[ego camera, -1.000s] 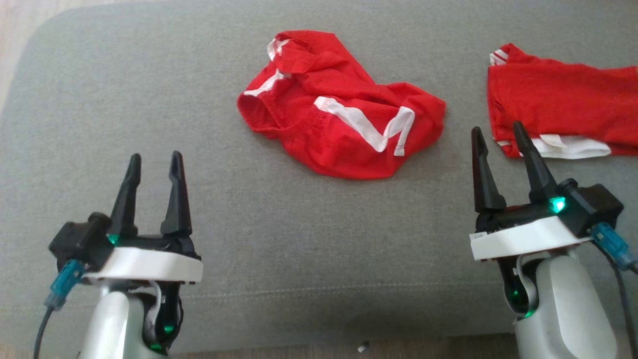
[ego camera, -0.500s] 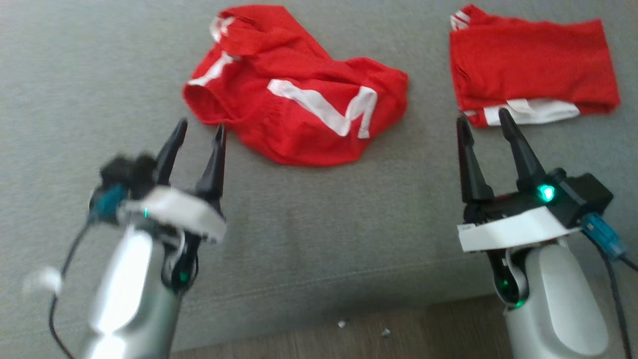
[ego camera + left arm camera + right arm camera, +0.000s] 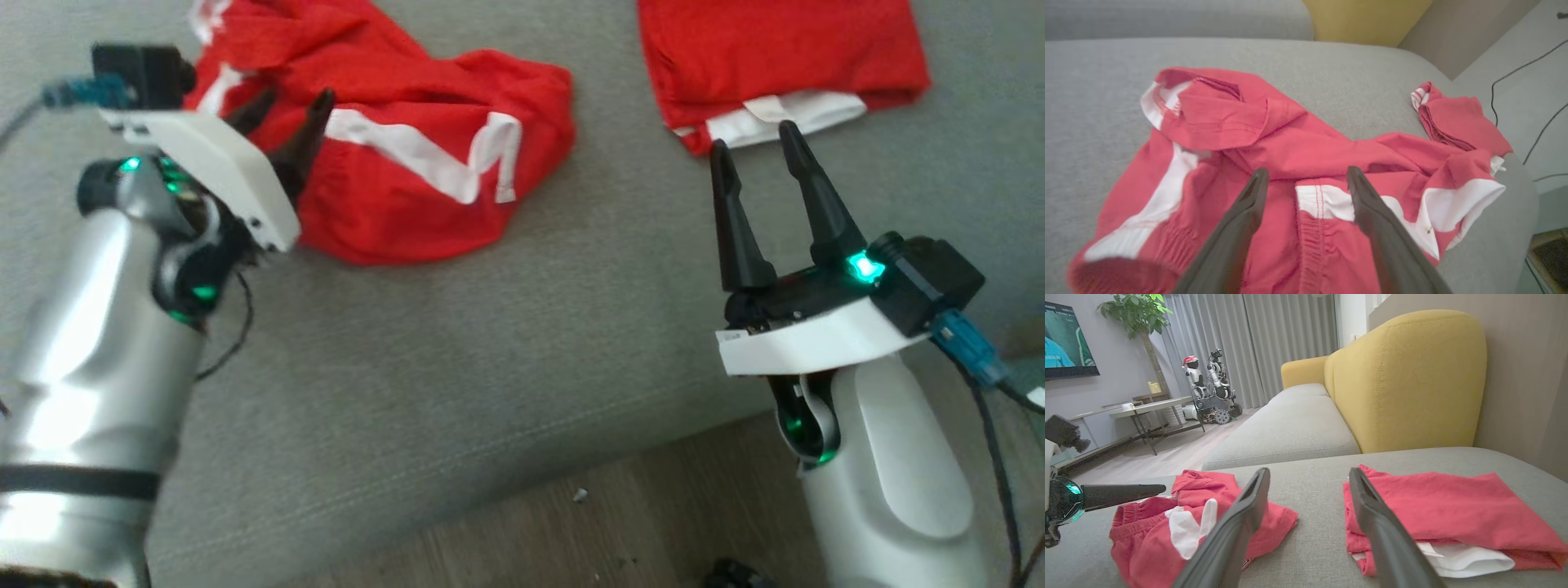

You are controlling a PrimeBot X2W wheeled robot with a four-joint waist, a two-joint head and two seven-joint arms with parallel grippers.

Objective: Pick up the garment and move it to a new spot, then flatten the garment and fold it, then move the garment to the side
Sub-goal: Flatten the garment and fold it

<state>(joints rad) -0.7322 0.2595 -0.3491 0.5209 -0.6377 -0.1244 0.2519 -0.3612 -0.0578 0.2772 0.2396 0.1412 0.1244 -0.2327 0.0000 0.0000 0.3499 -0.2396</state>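
1. left claw (image 3: 291,104): fingers spread apart, gripping nothing. It is poised over the crumpled garment. In its wrist view the two tips lie across the red cloth, with a white band showing between them. Whether the tips touch the cloth cannot be told.

2. right claw (image 3: 753,143): fingers spread apart, empty. It is raised off the grey cushion, with the tips pointing at the near edge of the folded garment and apart from it.

3. crumpled garment (image 3: 424,188): red with white bands, bunched in a loose heap on the grey cushion (image 3: 490,343). It lies beneath and ahead of the left claw, and ahead and to the left of the right claw.

4. folded garment (image 3: 775,49): red, a flat rectangle with a white layer showing at the edge nearest the right claw. It lies just ahead of that claw and well to the right of the left claw, apart from the heap.

5. surroundings: wooden floor (image 3: 571,523) behind both claws. A yellow sofa back (image 3: 1412,375) stands beyond the right claw. A second robot (image 3: 1208,388) and a plant (image 3: 1139,314) are far off to its left.
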